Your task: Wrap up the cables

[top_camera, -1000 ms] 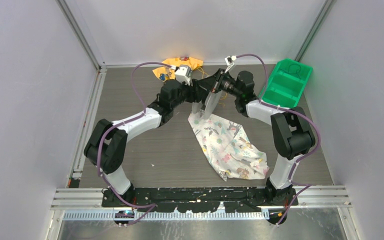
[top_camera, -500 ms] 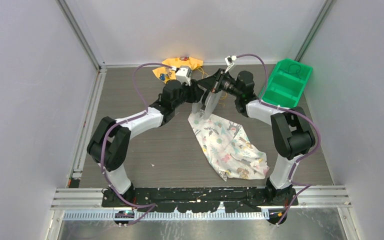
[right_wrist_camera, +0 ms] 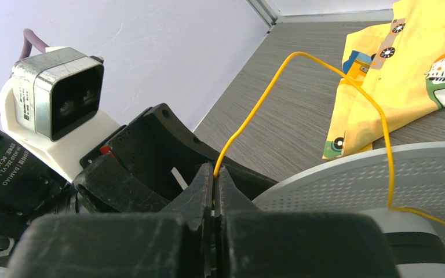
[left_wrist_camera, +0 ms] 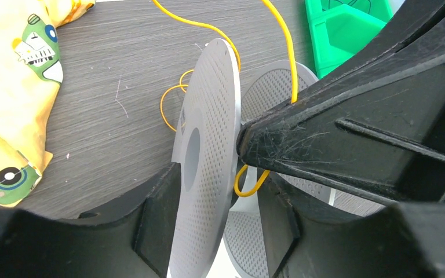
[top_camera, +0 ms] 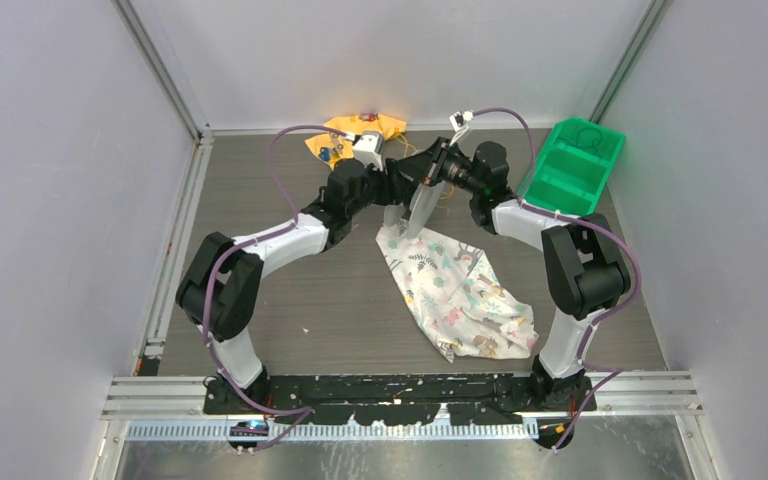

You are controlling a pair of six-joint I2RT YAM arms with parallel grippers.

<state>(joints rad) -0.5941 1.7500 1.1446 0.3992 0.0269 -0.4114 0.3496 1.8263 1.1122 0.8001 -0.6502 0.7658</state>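
1. Grey wood-grain counter [top_camera: 290, 290] between white walls; nearest you lies a patterned cloth [top_camera: 460, 295], its far end reaching about to the spool.
2. Just beyond, the grey spool [left_wrist_camera: 205, 168] stands on edge, axis roughly level, flanges upright. Your left jaws straddle one flange, part-open and not gripping it, one finger [left_wrist_camera: 156, 214] outside it and the other between the flanges.
3. Your right jaws are clenched on the yellow cord [right_wrist_camera: 255, 107], pinching it right beside the flange rim. From the pinch it arcs up and drops toward the hub.
4. So your right arm has the cord; I judge the next turn must lay it into that gap, across the axis.
5. Farther back, slack loops lie on the counter behind the spool, then a yellow cloth [top_camera: 345, 135], and a green bin [top_camera: 575, 165] far right.
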